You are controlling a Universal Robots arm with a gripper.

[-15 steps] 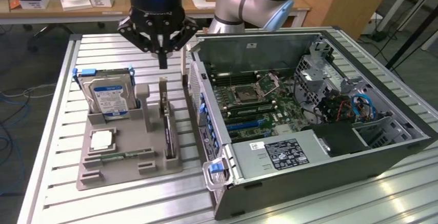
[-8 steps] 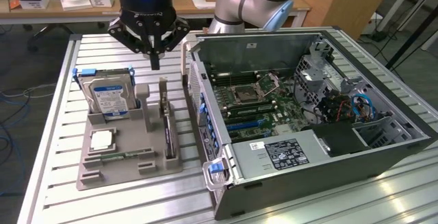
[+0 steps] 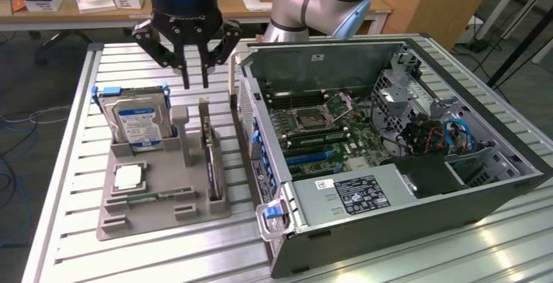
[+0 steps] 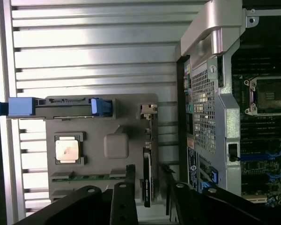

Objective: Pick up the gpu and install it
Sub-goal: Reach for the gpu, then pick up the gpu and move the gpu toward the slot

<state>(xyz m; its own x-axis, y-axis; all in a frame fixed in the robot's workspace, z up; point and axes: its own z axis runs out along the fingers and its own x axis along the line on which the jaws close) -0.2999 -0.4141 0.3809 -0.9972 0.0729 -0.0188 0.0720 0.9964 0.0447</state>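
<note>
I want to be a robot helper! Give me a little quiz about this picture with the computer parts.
1. True or false: the gpu stands on its edge in the grey holder.
2. The open jaws hang right above: A) the computer case, B) the gpu, C) the memory stick.
3. What colour are the rails on the hard drive?
Key: 1 true; 2 B; 3 blue.
</note>
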